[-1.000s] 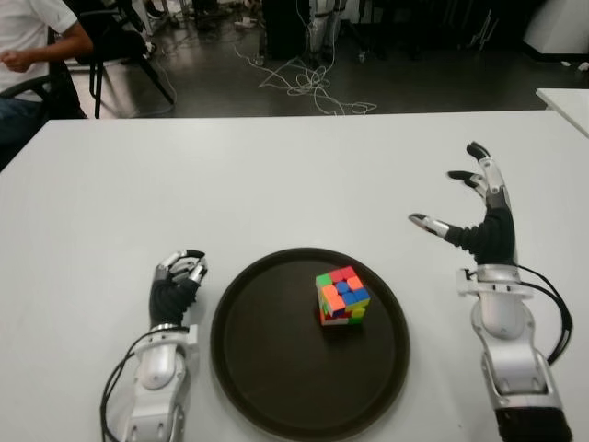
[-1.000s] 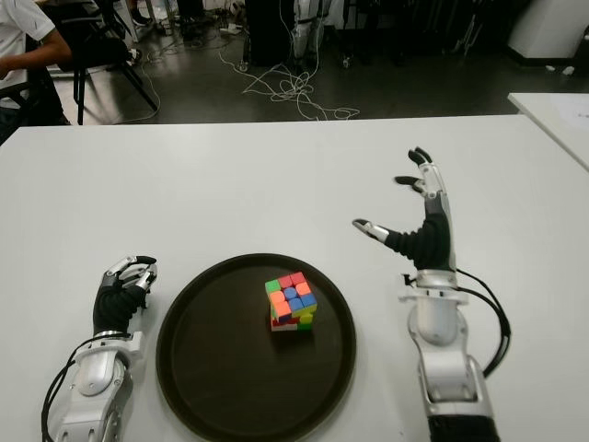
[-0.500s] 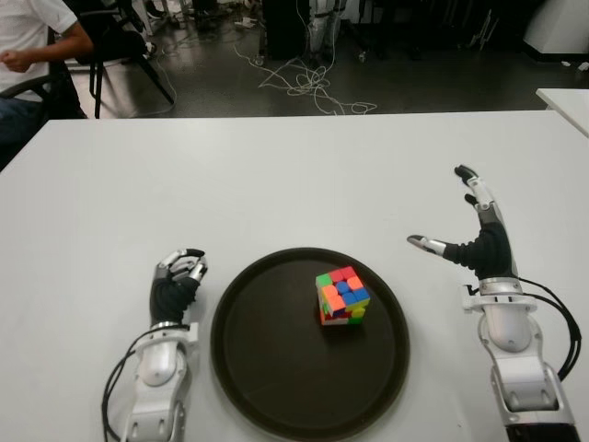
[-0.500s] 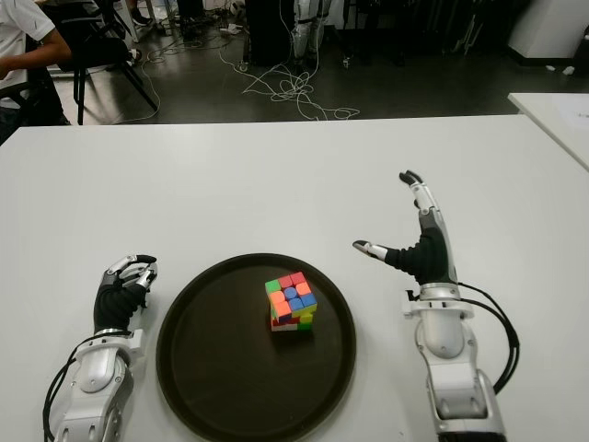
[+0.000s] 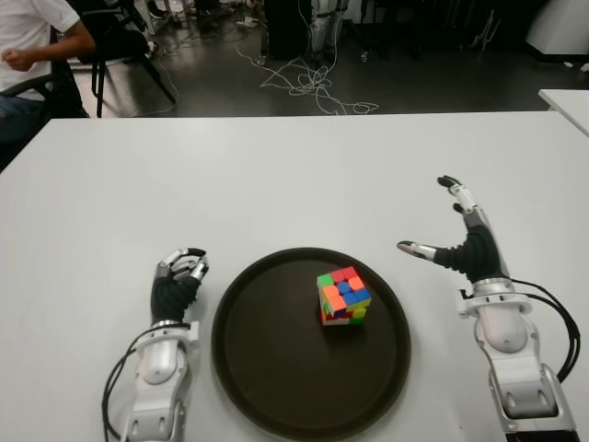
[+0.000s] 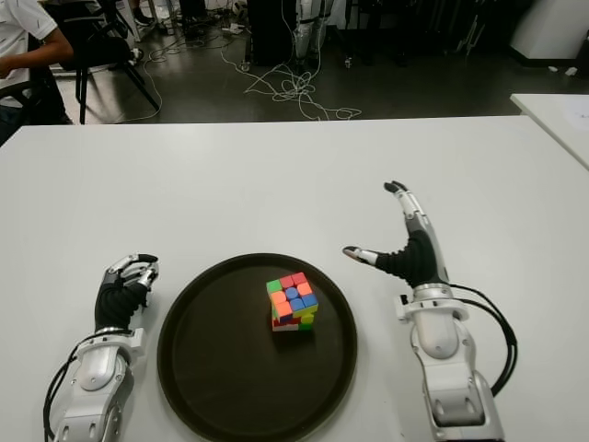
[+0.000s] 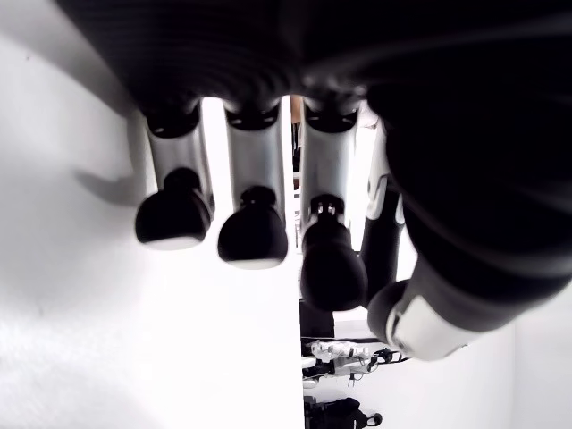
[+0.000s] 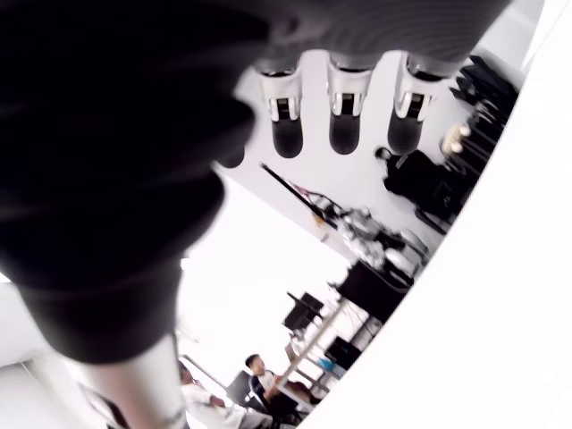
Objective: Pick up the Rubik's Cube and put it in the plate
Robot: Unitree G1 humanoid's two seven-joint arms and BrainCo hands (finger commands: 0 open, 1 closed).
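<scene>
The right hand (image 5: 465,241) is seen to the right of the plate (image 5: 267,387), its fingers spread wide and its thumb stretched toward the plate's rim; nothing is held in it. Over the last second it has been drawn back and lowered: its fingertips, which earlier reached farther up the table, are now found nearer the robot, and the hand has come slightly closer to the plate's right edge. The open spread has been kept throughout.

The left hand (image 5: 178,276) is seen just left of the plate, its fingers curled in on themselves around nothing, as is confirmed in the left wrist view. No change in its place or pose is noted.

The Rubik's Cube (image 5: 342,295) is found standing inside the plate, a little right of the plate's middle, apart from both hands. It has not been shifted in the last second. The plate itself lies on the white table (image 5: 276,175), unmoved.

From this it is judged that the placing has already been done and that the right hand is being withdrawn after release. Little is thought to remain beyond the hand being brought clear; the cube appears settled flat, so tipping is not expected.
</scene>
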